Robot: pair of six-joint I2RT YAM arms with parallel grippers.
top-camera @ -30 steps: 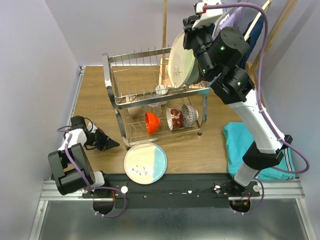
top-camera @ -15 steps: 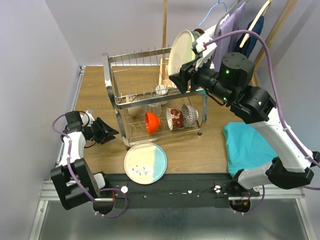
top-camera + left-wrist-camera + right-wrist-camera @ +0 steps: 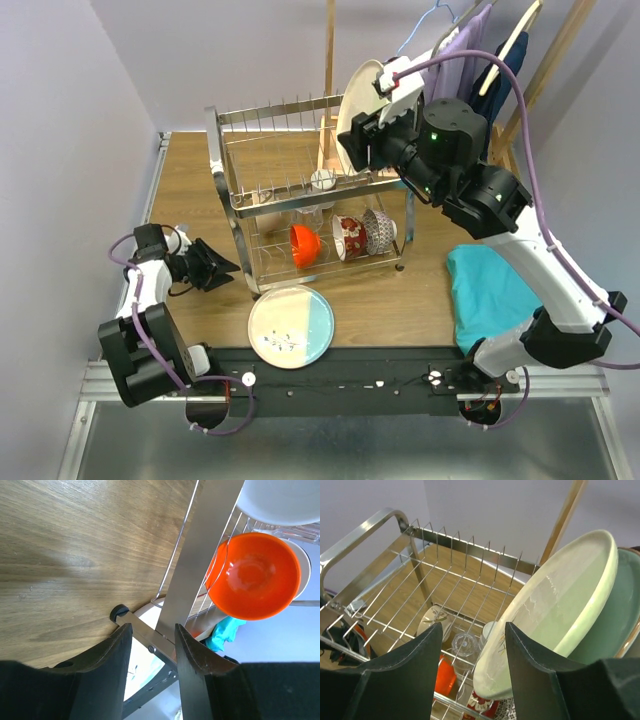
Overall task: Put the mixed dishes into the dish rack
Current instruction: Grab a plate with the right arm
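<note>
The chrome dish rack (image 3: 262,200) stands mid-table. On its upper tier, at the right end, a pale green cream-rimmed plate (image 3: 352,112) stands upright with a greener plate (image 3: 620,600) behind it. My right gripper (image 3: 362,140) hangs open over that plate (image 3: 555,615); the lower rim lies in the gap (image 3: 472,650), close to the right finger (image 3: 540,675). The lower tier holds an orange bowl (image 3: 305,245), a red-patterned bowl (image 3: 349,237), a blue-white bowl (image 3: 379,230), a clear glass (image 3: 465,642) and a beige cup (image 3: 432,622). A cream and light blue plate (image 3: 290,327) lies on the table. My left gripper (image 3: 222,265) is open and holds nothing, at the rack's left foot (image 3: 152,645).
A teal cloth (image 3: 495,295) lies at the right edge of the table. A wooden hanger stand (image 3: 328,60) with hanging clothes (image 3: 470,40) rises behind the rack. A wall runs close along the left side.
Both grippers have opened. The right arm has swung down from above the standing plates to their front. The left gripper has shifted slightly up, toward the back of the table.
</note>
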